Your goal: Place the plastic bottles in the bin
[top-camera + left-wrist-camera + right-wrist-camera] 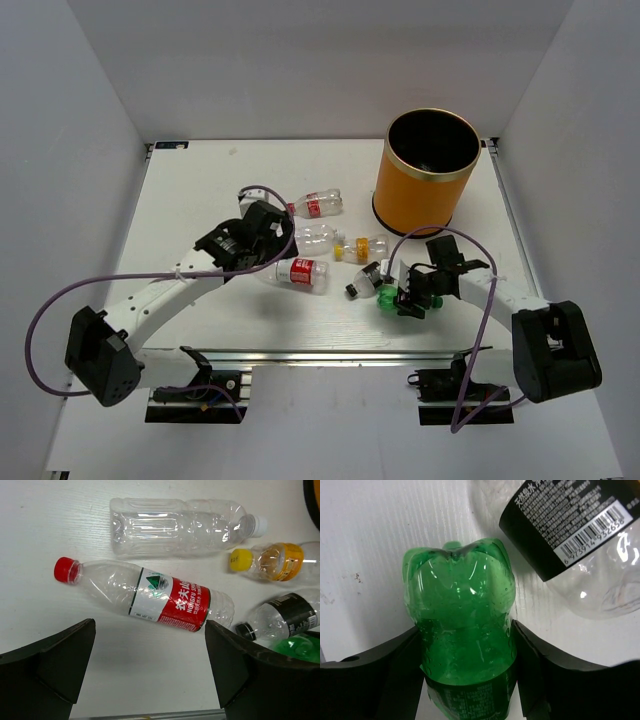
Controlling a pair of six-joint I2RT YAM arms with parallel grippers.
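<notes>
**Green bottle gripped; bin far right**

The green bottle [460, 605], lying on the surface [370, 540], is clamped between the right gripper [465, 645] jaws. The left gripper [150, 665] jaws are spread wide over a red-labelled bottle [165, 600]. The bin [415, 195] is seen upright beyond.

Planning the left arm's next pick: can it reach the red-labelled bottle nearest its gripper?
Probably yes: the left gripper hangs open over the red-labelled bottle, nothing lies on it, and the clear bottle lies apart. It lies lengthwise across the jaws, though.
</notes>
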